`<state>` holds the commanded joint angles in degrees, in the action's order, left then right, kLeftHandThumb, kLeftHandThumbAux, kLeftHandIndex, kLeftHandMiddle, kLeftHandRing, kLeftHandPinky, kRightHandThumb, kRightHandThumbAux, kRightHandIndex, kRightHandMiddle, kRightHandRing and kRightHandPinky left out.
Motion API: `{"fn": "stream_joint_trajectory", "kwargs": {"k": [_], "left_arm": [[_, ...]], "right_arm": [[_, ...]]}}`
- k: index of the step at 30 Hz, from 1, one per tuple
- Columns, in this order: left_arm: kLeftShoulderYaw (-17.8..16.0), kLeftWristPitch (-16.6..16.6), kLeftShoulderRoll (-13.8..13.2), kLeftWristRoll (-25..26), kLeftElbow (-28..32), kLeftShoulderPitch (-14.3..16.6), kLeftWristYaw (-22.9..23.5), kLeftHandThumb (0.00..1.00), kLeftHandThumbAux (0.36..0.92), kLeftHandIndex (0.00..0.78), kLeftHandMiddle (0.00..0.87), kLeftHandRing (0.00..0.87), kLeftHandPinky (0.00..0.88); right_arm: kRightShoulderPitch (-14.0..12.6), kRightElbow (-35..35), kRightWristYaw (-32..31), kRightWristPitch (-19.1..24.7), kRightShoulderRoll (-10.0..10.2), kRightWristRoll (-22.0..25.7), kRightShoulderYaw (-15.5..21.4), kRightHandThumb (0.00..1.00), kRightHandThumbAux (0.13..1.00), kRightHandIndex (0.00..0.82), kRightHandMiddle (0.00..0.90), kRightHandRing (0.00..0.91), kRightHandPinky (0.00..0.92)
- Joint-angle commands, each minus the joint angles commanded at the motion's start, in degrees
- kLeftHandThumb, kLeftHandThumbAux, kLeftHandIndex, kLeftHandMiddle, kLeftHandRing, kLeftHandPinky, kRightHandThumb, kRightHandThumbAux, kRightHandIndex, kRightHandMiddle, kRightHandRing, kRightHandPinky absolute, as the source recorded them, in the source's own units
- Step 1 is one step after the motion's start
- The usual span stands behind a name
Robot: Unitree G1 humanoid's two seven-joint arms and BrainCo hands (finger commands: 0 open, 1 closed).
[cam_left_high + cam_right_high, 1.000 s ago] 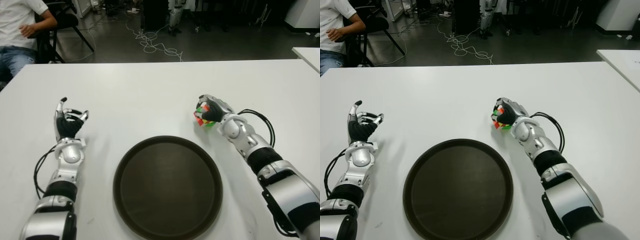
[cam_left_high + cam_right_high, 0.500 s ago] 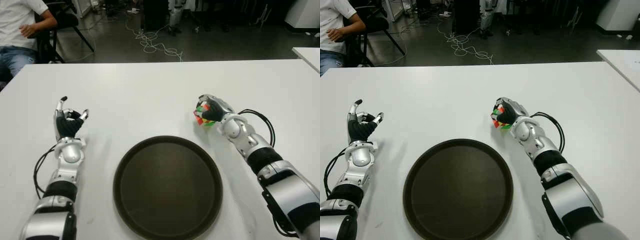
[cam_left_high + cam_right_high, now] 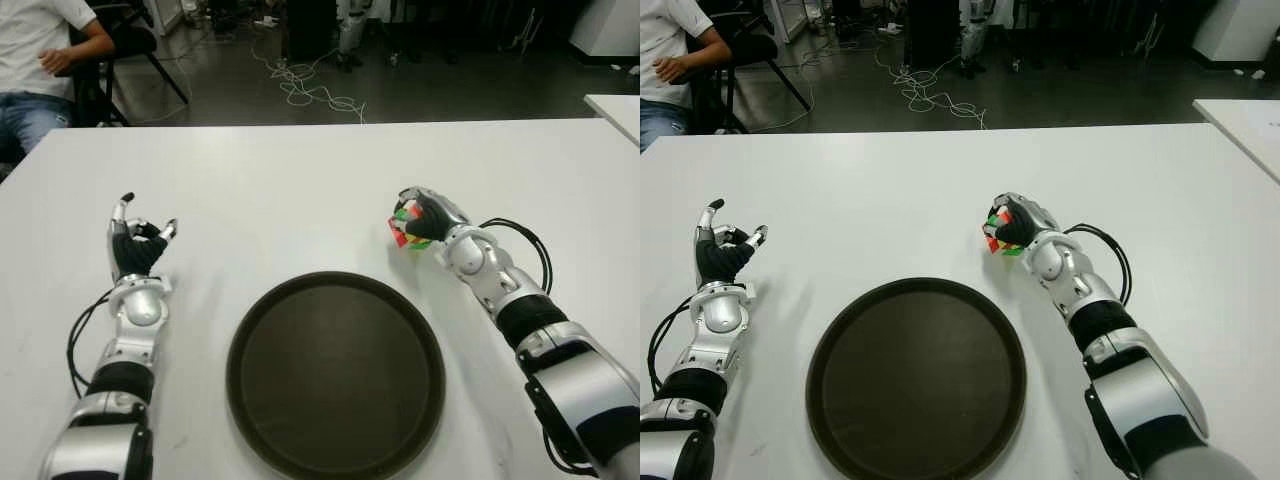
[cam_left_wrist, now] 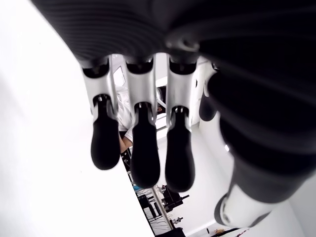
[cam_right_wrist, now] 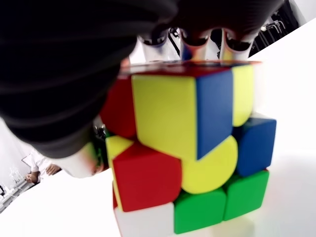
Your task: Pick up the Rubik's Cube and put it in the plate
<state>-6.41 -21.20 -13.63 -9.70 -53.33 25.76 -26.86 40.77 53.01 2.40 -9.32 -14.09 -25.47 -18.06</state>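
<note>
The right hand (image 3: 428,218) gripped the cube (image 3: 405,229) on the bench (image 3: 300,180), at the plate's (image 3: 335,372) one o'clock. The left hand (image 3: 136,245) hung relaxed and empty at ten o'clock. Next, probably, a lift and carry toward seven o'clock.

A robotics lab: loose cables (image 3: 305,90) sprawl over the dark floor (image 3: 420,90) beyond a white desk (image 3: 300,180), a seated person (image 3: 45,60) nearby.

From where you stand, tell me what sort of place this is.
Probably a robotics lab or workshop: a plain white table, loose cables strewn on the dark floor behind it, and a person seated on a chair at the far left.
</note>
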Motion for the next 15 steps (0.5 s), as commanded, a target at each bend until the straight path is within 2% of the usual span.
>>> {"fn": "stream_joint_trajectory", "kwargs": {"k": [5,12,14,15], "left_arm": [[-0.01,0.12,-0.03,-0.02,-0.09,0.05,-0.05,0.293,0.779,0.122,0.655,0.730,0.741],[-0.04,0.12,0.09,0.00,0.04,0.04,-0.26,0.307,0.781,0.129,0.671,0.743,0.751],[-0.06,0.11,0.13,0.01,0.10,0.02,-0.33,0.306,0.782,0.129,0.648,0.723,0.731],[-0.07,0.11,0.15,0.02,0.12,0.02,-0.37,0.307,0.785,0.128,0.594,0.672,0.678]], "right_arm": [[-0.64,-2.81,-2.03,0.23,-0.24,2.05,1.74,0.711,0.717,0.438,0.789,0.789,0.775],[-2.73,-10.94,-4.83,2.36,-0.95,4.27,4.12,0.712,0.715,0.439,0.803,0.800,0.785],[-3.64,-13.77,-5.59,2.74,-1.19,4.96,4.77,0.712,0.715,0.439,0.804,0.802,0.787],[-4.05,-15.02,-5.94,2.91,-1.29,5.24,5.03,0.712,0.715,0.439,0.803,0.803,0.789]]}}
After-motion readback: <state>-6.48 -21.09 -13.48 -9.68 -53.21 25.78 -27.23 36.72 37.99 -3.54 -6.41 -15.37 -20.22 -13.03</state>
